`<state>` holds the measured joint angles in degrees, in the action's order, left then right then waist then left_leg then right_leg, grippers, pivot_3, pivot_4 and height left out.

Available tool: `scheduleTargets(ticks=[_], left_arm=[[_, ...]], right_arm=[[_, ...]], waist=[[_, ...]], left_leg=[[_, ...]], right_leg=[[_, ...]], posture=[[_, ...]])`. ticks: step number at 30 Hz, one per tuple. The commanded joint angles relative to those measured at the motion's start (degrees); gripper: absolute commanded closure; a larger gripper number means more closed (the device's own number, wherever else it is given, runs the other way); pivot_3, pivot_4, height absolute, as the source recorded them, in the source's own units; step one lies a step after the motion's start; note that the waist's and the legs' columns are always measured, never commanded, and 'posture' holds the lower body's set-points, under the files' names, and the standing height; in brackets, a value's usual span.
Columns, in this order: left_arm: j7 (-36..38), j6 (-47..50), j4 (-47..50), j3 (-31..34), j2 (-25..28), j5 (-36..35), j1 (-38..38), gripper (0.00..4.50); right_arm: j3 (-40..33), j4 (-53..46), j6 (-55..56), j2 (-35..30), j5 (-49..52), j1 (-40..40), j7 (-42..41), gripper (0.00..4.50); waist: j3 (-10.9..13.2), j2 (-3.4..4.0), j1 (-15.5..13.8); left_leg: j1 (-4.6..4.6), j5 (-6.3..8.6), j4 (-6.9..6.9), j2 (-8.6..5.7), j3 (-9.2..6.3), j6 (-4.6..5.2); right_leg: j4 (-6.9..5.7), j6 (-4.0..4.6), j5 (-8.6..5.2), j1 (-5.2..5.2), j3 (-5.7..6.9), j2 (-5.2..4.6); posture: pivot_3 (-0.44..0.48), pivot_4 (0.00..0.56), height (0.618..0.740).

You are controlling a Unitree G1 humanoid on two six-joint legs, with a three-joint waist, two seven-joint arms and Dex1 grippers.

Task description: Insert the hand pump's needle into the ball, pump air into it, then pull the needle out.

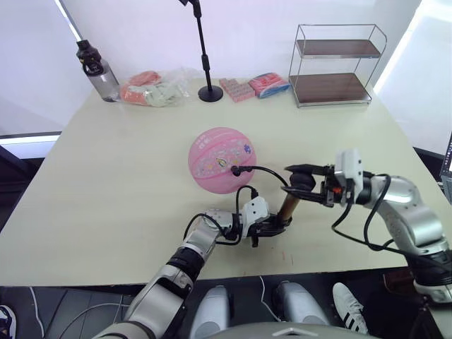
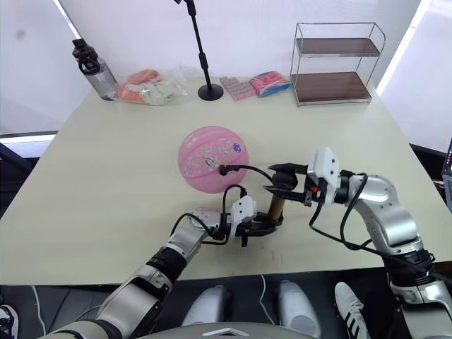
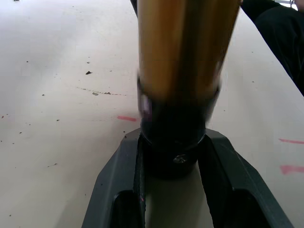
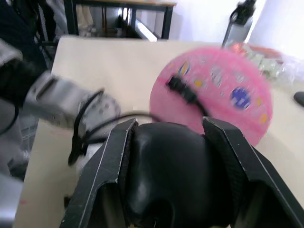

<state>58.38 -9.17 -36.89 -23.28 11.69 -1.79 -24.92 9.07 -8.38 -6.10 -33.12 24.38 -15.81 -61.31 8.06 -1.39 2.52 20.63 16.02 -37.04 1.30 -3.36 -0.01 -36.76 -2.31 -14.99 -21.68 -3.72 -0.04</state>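
The pink ball [image 1: 222, 159] sits round in the middle of the table, its stickers facing me. The pump's thin black hose [image 1: 265, 170] curves to a black fitting [image 1: 236, 170] pressed against the ball; the needle itself is hidden there. The gold-bronze hand pump [image 1: 287, 207] stands nearly upright near the front edge. My left gripper [image 1: 272, 226] is shut on the pump's black base cap [image 3: 173, 152]. My right gripper [image 1: 302, 179] is shut on the black handle [image 4: 175, 171] at the pump's top.
At the back stand a dark water bottle [image 1: 97, 69], a bag of orange and pale items [image 1: 155, 90], a black stand [image 1: 209, 92], pink packets [image 1: 254, 86] and a two-tier wire shelf [image 1: 337, 65]. The table's front edge [image 1: 233, 272] is close below my grippers.
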Motion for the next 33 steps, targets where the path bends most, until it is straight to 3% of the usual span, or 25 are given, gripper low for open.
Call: scheduleTargets(ticks=[1, 7, 17, 26, 29, 33], left_arm=[[-1.43, 5.32, -6.87, -1.13, 2.92, 4.24, 3.73, 3.39], [-1.42, 5.0, -7.22, -1.24, 2.82, 4.37, 3.66, 3.39], [-1.5, 4.68, -7.94, -1.26, 2.61, 4.43, 3.37, 3.39], [-1.54, 4.61, -8.31, -1.14, 2.64, 4.47, 3.33, 3.39], [-1.5, 4.56, -8.33, -1.17, 2.72, 4.49, 3.38, 3.39], [-1.41, 4.59, -8.27, -1.29, 2.71, 4.54, 3.35, 3.39]], right_arm=[[2.35, 2.82, -1.4, -0.26, -3.32, 1.72, -0.47, 2.85], [-1.56, -0.3, -4.84, -1.49, 0.96, -2.96, -0.94, 2.85], [-12.43, -9.55, -24.97, -8.51, 19.46, -17.76, -0.49, 2.85], [-19.02, -9.13, -33.5, -11.13, 27.84, -28.7, 2.9, 2.85], [-19.02, -9.39, -34.72, -11.39, 28.15, -29.38, 3.07, 2.85], [-13.71, -10.83, -30.85, -12.81, 20.52, -23.11, 0.32, 2.85]], waist=[[-0.05, -0.02, 0.0], [0.01, 0.05, -0.01], [0.63, 0.47, -0.22], [0.75, 0.53, -0.19], [0.81, 0.59, -0.21], [0.77, 0.56, -0.33]], left_leg=[[-0.01, 0.0, 0.0, 0.0, -0.01, 0.0], [0.01, 0.0, 0.0, 0.0, -0.04, 0.0], [0.24, 0.0, -0.03, -0.03, -0.08, 0.0], [0.29, 0.0, -0.03, 0.01, -0.06, 0.01], [0.43, -0.01, -0.05, -0.01, -0.02, 0.01], [0.56, -0.01, -0.06, -0.02, -0.04, 0.01]], right_leg=[[0.0, 0.0, 0.0, 0.02, 0.0, 0.0], [0.0, 0.0, 0.0, 0.0, 0.02, 0.0], [0.02, 0.0, 0.01, -0.12, 0.02, -0.11], [0.02, 0.0, 0.01, -0.19, 0.01, -0.16], [0.02, -0.02, 0.02, -0.32, -0.02, -0.21], [0.01, -0.02, 0.03, -0.41, 0.01, -0.2]], posture=[[0.0, 0.15, 0.74], [0.0, 0.15, 0.74], [0.0, 0.15, 0.74], [0.0, 0.15, 0.74], [0.0, 0.15, 0.74], [0.0, 0.15, 0.74]])
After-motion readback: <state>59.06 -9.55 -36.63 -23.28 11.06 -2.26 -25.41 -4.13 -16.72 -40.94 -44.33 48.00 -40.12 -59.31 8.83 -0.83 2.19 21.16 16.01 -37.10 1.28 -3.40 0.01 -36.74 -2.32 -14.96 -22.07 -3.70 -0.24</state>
